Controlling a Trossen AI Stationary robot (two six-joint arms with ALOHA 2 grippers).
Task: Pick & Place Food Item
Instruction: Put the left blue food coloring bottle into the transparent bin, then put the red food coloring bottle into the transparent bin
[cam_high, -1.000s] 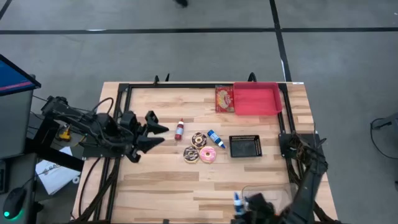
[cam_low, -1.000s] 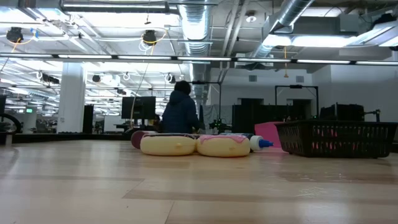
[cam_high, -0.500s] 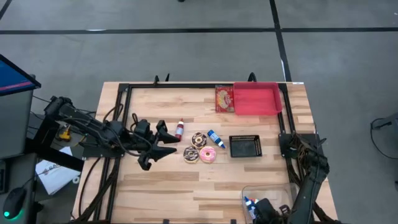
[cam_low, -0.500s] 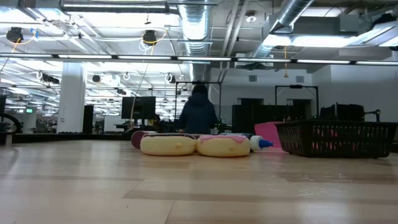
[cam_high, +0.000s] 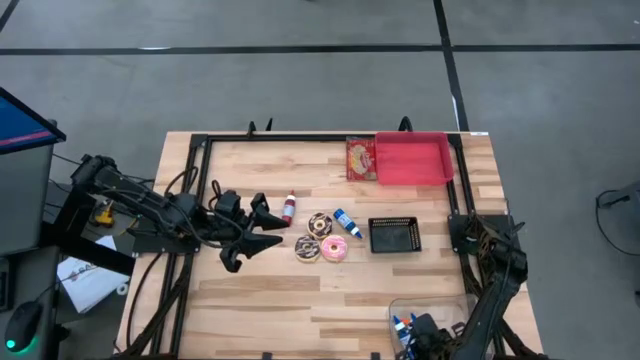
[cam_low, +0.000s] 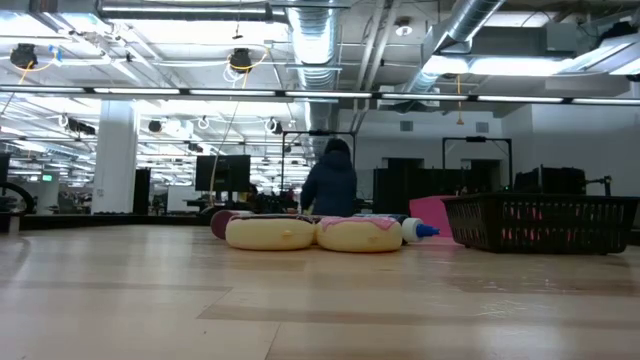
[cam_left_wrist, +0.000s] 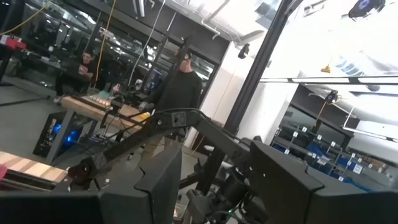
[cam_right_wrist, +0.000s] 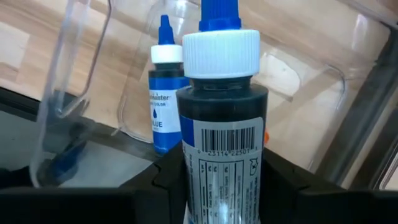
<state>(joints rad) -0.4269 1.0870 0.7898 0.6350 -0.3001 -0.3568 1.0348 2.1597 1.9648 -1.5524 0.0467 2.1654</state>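
Observation:
My right gripper (cam_high: 412, 335) is at the table's near right corner, shut on a blue food-colouring bottle (cam_right_wrist: 221, 143) with a white cap, inside the clear plastic container (cam_high: 435, 308). A second blue bottle (cam_right_wrist: 163, 93) lies on the container's floor. My left gripper (cam_high: 254, 237) hangs open above the table, just left of three donuts (cam_high: 320, 238). A red bottle (cam_high: 289, 208) and another blue bottle (cam_high: 348, 223) lie by the donuts. The low view shows the donuts (cam_low: 312, 233) but neither gripper. My right gripper pinches the bottle's labelled body (cam_right_wrist: 219, 177) between its two fingers (cam_right_wrist: 280, 186), one on each side. The fingers lie along the bottle, and its capped end (cam_right_wrist: 221, 53) sticks out past them into the container. Whether the bottle touches the floor I cannot tell.
A black mesh basket (cam_high: 394, 234) stands right of the donuts. A red tray (cam_high: 413, 158) and a snack packet (cam_high: 361, 158) lie at the far edge. Bare wood spreads across the near left. A person (cam_low: 331, 185) walks in the room behind.
My right gripper has carried the blue bottle toward the table's right edge and down into the clear container, turning as it sank. My left gripper first moved toward the donuts and dropped a little, then stayed still. The person behind the table has walked to the right.

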